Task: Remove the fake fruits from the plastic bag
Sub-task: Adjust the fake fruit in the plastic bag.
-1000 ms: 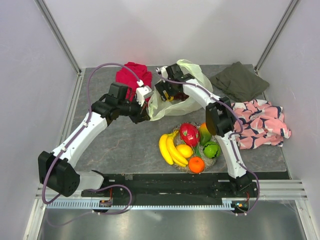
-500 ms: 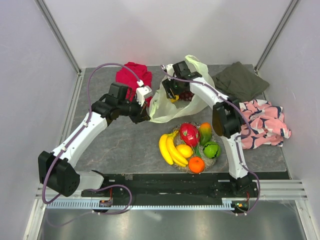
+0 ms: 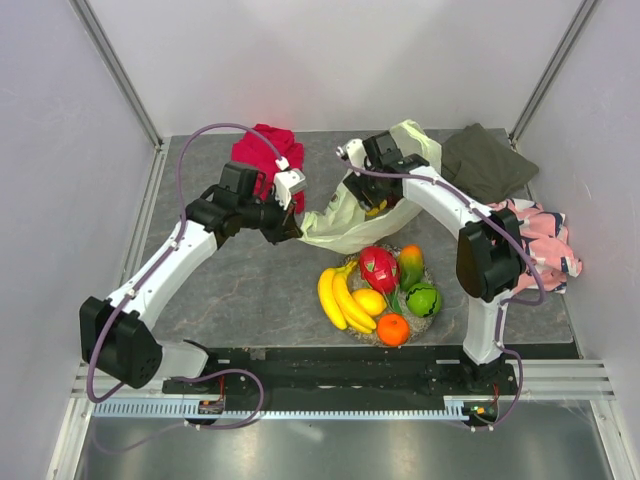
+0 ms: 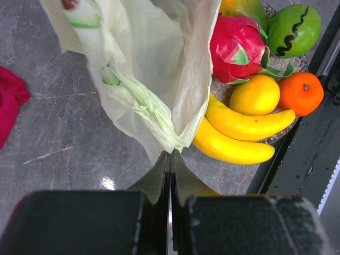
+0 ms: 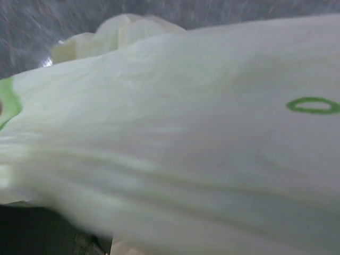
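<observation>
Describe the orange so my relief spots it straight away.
On the grey table, find the heap of fruits in front of the plastic bag. The orange sits at the heap's near edge, toward the arm bases: round, deep orange, unlike the yellower lemon beside it.

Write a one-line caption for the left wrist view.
Left claw pinching the plastic bag beside banana bunch, lemon, orange and dragon fruit.
</observation>
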